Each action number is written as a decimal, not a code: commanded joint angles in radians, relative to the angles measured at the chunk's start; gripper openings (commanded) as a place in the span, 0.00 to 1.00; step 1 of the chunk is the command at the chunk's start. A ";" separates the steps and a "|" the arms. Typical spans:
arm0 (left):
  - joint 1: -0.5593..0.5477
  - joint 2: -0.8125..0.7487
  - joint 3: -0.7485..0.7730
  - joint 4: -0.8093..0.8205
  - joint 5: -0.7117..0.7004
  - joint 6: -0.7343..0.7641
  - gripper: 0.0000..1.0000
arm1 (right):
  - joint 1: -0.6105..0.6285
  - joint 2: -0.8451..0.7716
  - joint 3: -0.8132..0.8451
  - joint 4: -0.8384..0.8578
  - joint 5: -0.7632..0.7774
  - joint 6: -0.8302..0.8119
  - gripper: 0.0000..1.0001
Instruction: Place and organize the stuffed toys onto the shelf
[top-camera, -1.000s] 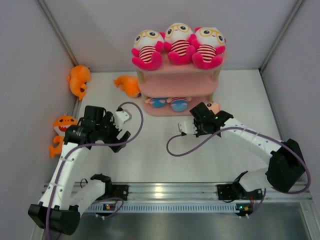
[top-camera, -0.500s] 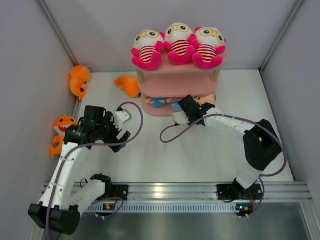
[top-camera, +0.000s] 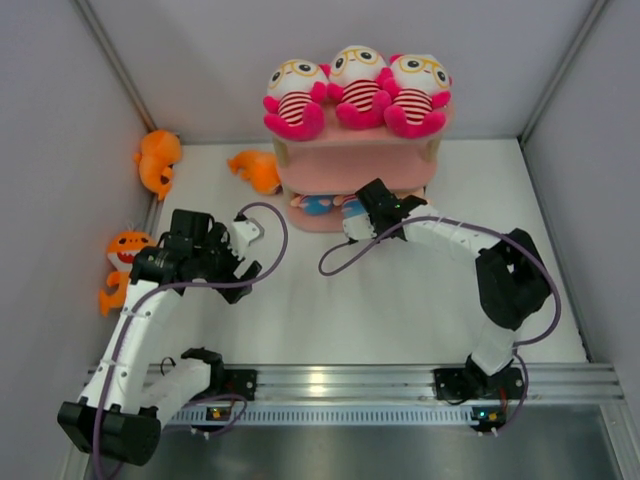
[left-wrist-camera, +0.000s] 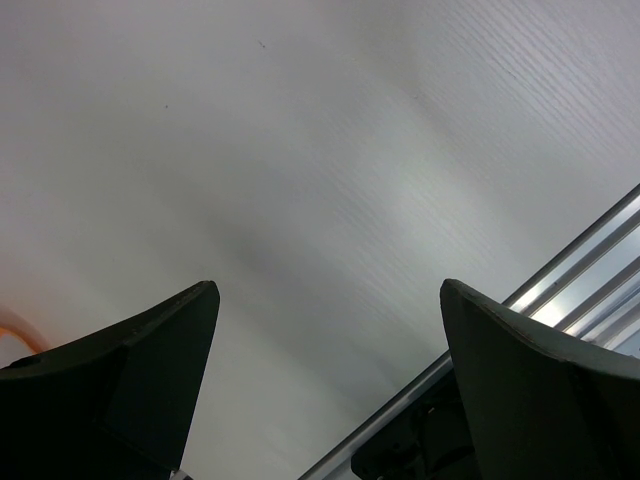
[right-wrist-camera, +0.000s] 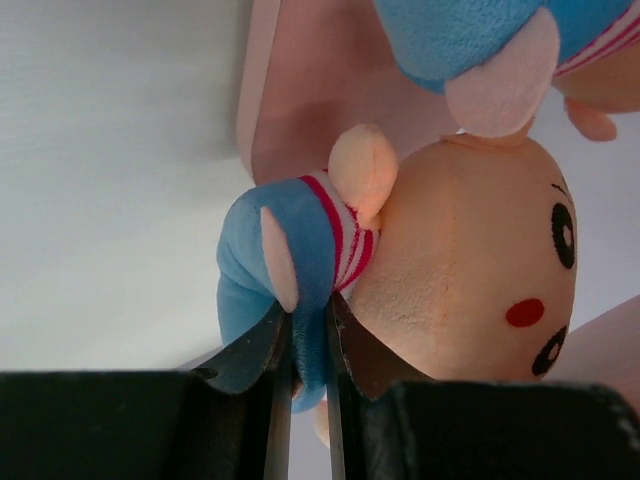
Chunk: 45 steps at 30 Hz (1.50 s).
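The doll (right-wrist-camera: 460, 270) sits at the front of the shelf's (top-camera: 350, 160) bottom board, just beside two other dolls (top-camera: 318, 205). The right gripper (right-wrist-camera: 308, 330) is clenched on its blue body. Three glasses plushes (top-camera: 350, 85) fill the top board. Three sharks (top-camera: 158, 160) lie off to the left, one close by the shelf. A second ago the doll was outside, at the shelf's right end — now it is tucked under. The arm reaches low and leftward with its elbow bent high. The left gripper (left-wrist-camera: 325, 290) hangs released over the table (top-camera: 330, 310) — unmoved.
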<state>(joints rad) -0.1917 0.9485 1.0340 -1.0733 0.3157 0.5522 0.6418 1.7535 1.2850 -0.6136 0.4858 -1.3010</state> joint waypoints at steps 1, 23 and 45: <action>0.005 0.003 0.003 0.013 0.002 0.008 0.98 | -0.031 0.021 0.065 0.057 -0.023 -0.057 0.00; 0.005 0.007 0.003 0.012 0.002 0.006 0.98 | -0.110 0.051 0.028 0.196 -0.158 -0.051 0.42; 0.005 -0.004 0.000 0.013 0.010 0.011 0.98 | -0.033 -0.334 -0.202 0.292 -0.233 0.262 0.72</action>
<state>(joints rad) -0.1913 0.9600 1.0340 -1.0733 0.3161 0.5526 0.5816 1.5307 1.1019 -0.3424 0.2981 -1.1721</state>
